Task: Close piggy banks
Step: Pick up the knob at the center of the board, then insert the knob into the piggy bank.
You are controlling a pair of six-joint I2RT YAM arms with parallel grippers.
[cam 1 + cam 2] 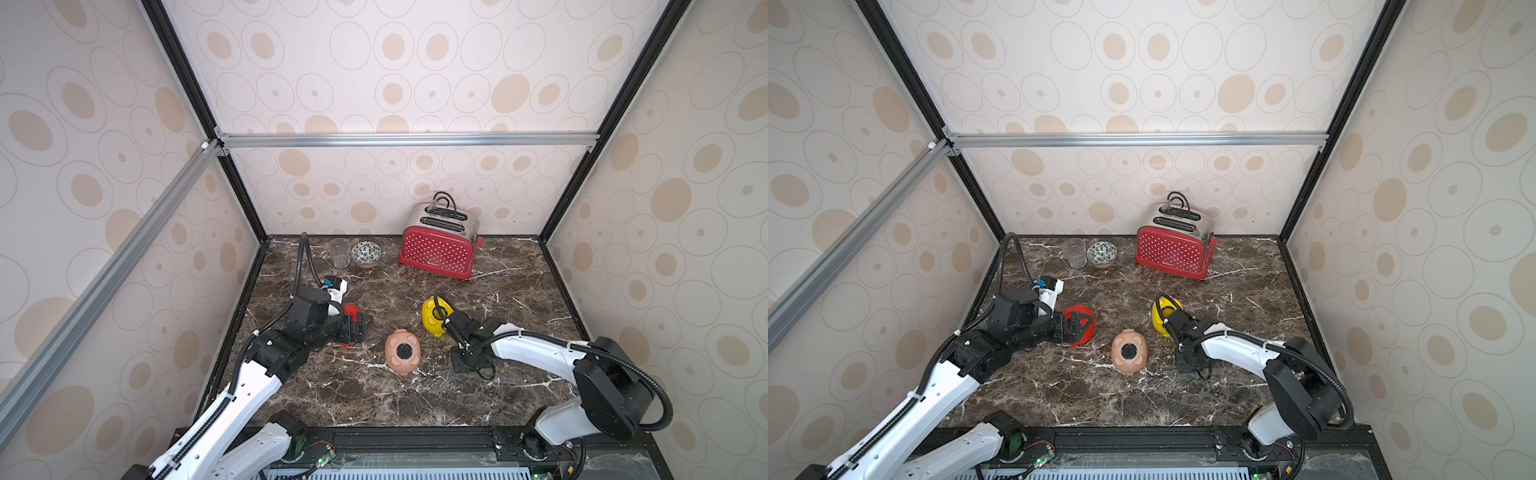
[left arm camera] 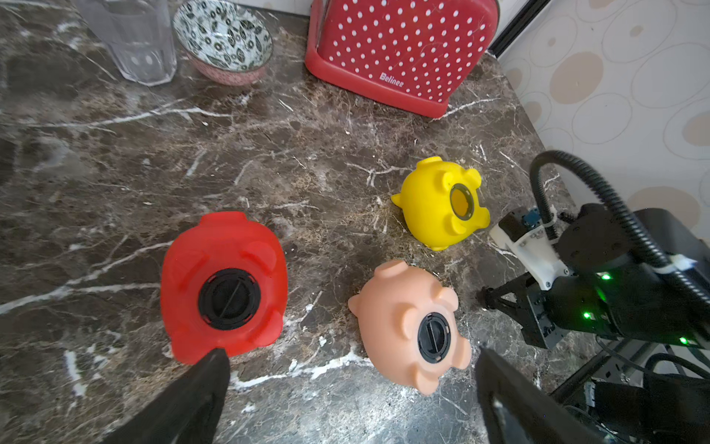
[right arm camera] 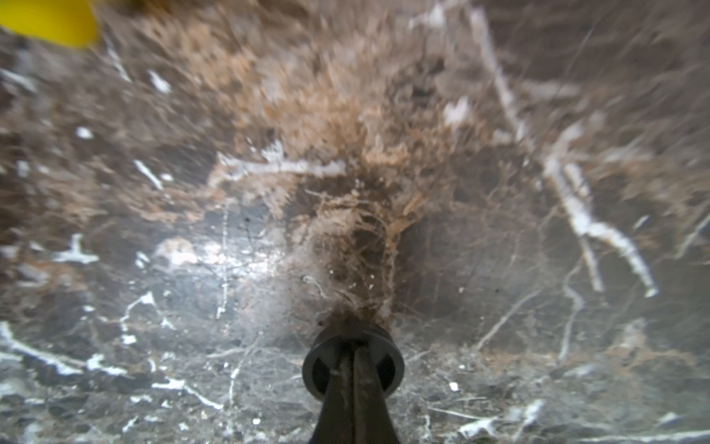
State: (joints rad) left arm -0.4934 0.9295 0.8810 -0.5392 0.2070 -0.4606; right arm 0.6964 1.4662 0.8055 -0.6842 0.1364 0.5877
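Three piggy banks lie belly-up on the marble top. The red one (image 2: 192, 269) and the pale pink one (image 1: 390, 353) each have a black plug in the belly hole. The yellow one (image 2: 430, 207) has an open hole. My left gripper (image 2: 351, 351) is open, its fingers spread above the table just short of the red and pink pigs; in both top views it covers part of the red pig (image 1: 1088, 316). My right gripper (image 3: 353, 365) is shut on a round black plug (image 3: 319, 369), low over the table beside the yellow pig (image 1: 430, 322).
A red white-dotted toaster (image 1: 436, 251) stands at the back. A clear glass (image 1: 338, 252) and a patterned bowl (image 1: 366, 252) sit at the back left. Enclosure walls close the table on three sides. The right arm's cable loops over the yellow pig.
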